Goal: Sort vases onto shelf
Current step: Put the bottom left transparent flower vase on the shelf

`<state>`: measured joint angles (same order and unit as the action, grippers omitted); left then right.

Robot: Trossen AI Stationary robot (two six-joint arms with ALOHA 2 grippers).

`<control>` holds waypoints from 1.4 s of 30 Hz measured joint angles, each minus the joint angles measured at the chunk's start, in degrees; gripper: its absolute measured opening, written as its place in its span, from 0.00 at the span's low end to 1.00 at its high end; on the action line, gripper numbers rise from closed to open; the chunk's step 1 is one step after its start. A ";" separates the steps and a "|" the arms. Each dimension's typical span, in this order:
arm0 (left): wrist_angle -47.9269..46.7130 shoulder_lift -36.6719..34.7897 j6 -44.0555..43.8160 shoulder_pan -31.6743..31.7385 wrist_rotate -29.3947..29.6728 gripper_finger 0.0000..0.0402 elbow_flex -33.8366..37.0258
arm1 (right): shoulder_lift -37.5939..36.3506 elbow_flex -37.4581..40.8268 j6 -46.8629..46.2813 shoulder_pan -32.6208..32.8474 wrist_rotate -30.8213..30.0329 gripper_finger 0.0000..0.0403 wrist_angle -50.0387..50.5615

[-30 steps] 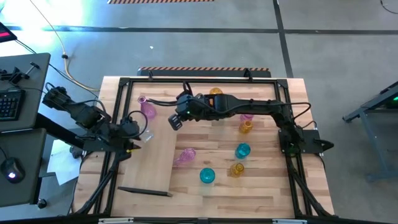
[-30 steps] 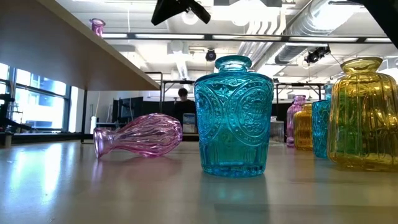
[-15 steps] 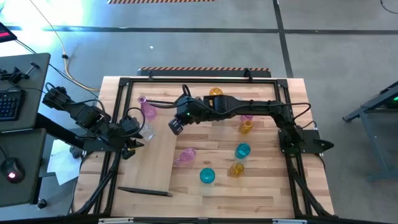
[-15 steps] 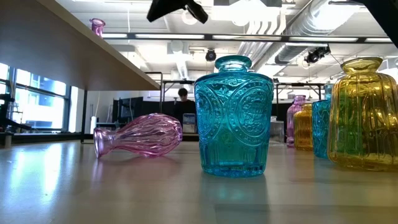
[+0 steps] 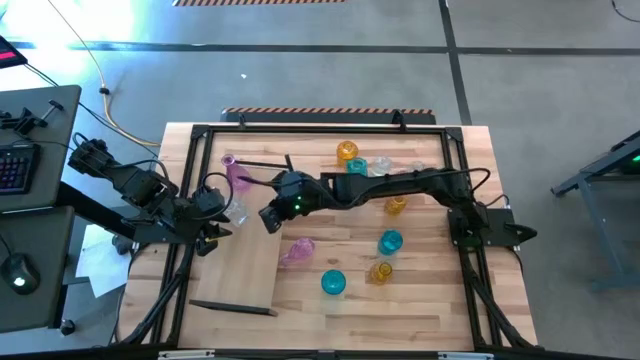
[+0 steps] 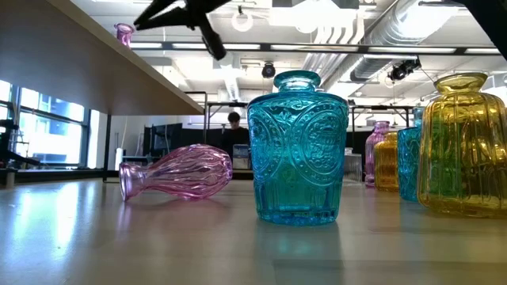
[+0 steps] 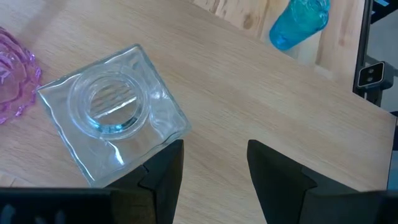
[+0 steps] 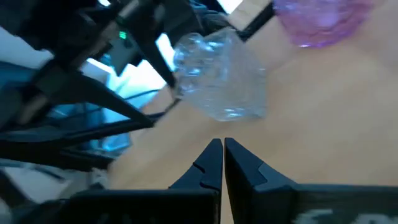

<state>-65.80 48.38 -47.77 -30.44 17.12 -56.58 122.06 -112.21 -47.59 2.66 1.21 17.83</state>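
A black computer keyboard (image 5: 12,165) and a black mouse with a whitish-green light (image 5: 17,277) are sitting on a dark desk (image 5: 45,110) beside the butcher-block wooden tabletop (image 5: 430,305). White sheets of paper (image 5: 92,262) are lying on the grey concrete floor (image 5: 300,70). Across the room, a person (image 6: 233,120) is sitting under white ceiling ducts (image 6: 412,32).

The floor (image 5: 300,60) around the wooden surface (image 5: 420,300) is grey concrete with dark lines across it. Left of the surface stands a dark desk (image 5: 30,200) with a keyboard (image 5: 12,165) and a mouse (image 5: 18,275). Behind the surface, big windows (image 6: 43,134) let in daylight. Pipes (image 6: 372,43) and long lights (image 6: 206,46) hang from the ceiling. A person (image 6: 233,120) sits far back.
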 joint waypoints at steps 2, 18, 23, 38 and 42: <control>0.01 0.00 -0.02 0.00 0.00 0.42 0.00 | 0.05 0.78 -0.14 -0.02 1.01 0.00 -1.50; 0.13 0.00 -0.59 0.00 0.31 0.42 -0.04 | 5.80 -5.97 1.09 -0.29 2.50 0.00 -4.86; 0.13 0.00 -0.53 0.00 1.46 0.42 -0.04 | 6.55 -5.95 0.09 -0.43 2.98 0.00 -4.66; 2.76 -0.01 -0.13 0.01 1.60 0.42 -0.04 | 7.97 -5.93 1.29 -0.90 0.87 0.00 -6.44; 2.99 0.00 -0.13 0.02 1.68 0.42 -0.04 | 8.61 -5.91 1.16 -0.90 0.88 0.00 -7.91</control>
<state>-62.81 48.38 -47.90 -30.41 18.81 -56.62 130.67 -118.13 -46.44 1.76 2.09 9.92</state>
